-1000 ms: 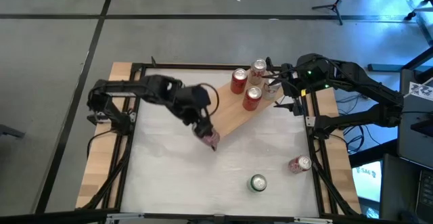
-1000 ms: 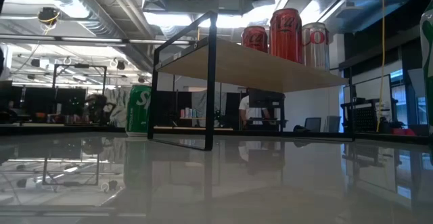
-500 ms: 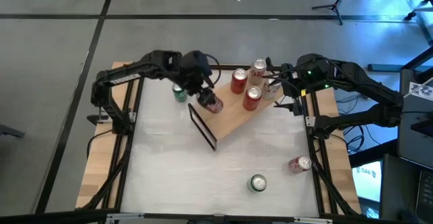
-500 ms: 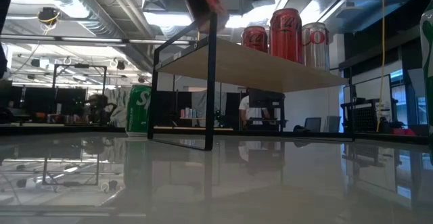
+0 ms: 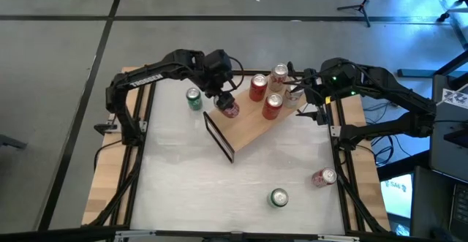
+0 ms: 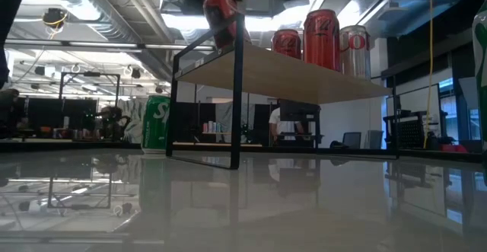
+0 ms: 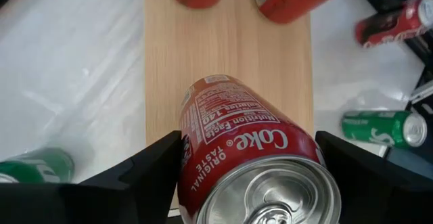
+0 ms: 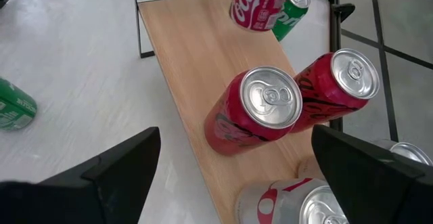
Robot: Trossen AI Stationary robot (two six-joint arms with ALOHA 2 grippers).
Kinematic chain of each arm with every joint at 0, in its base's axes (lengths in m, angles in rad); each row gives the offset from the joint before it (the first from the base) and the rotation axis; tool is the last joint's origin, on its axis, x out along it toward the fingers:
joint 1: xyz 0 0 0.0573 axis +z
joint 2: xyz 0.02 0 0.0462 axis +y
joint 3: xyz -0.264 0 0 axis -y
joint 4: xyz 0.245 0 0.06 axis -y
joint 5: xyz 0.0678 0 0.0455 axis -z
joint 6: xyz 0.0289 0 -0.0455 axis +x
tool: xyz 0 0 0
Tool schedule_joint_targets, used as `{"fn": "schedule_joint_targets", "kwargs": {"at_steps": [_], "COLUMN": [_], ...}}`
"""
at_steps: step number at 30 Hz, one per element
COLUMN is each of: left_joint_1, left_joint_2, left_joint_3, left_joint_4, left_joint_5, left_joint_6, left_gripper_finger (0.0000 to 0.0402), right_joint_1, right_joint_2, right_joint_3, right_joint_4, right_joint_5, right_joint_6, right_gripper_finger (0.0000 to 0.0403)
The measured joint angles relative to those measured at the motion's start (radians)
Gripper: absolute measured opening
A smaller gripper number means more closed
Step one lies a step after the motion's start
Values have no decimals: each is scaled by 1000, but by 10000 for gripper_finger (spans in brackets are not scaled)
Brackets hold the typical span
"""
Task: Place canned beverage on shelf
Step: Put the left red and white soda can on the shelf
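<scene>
A red Coke can (image 7: 243, 126) is held in my left gripper (image 5: 226, 103) over the left end of the shelf (image 5: 252, 125), a light-wood plank on a black frame. From the low view, the can (image 6: 219, 12) hangs tilted just above that end. Four cans (image 5: 273, 105) stand on the plank's right part. My right gripper (image 8: 237, 180) waits open beside them, at the shelf's right end, with nothing between its fingers. My left gripper pinches the Coke can by its side walls near the top end (image 7: 197, 149), one finger (image 7: 152, 173) on each side. It comes from above, slanting down, and the can's tab end faces the wrist. The can is lifted, tilted, with its bottom toward the plank (image 7: 223, 55).
A green can (image 5: 194, 99) stands on the table just left of the shelf's end. Nearer the front right, another green can (image 5: 278, 197) stands and a red-and-silver can (image 5: 323, 177) stands by the table frame. White tabletop lies open in front of the shelf.
My left gripper has carried the Coke can from the table in front of the shelf's left end toward the far edge, over that end of the plank. In the low view the can has come down into sight above the shelf. The gripper has stayed shut on it.
</scene>
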Motion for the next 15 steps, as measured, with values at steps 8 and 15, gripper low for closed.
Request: {"fn": "schedule_joint_targets", "kwargs": {"at_steps": [8,15], "left_joint_1": [-3,-8], "left_joint_2": [30,31], "left_joint_3": [0,0], "left_joint_4": [-94,-119], "left_joint_5": [28,24], "left_joint_6": [2,3], "left_gripper_finger": [289,289], "right_joint_1": [0,0], "right_joint_2": [0,0], "right_joint_3": [0,0], "right_joint_4": [0,-1], "right_joint_5": [0,0], "right_joint_6": [0,0], "right_gripper_finger": [379,379]}}
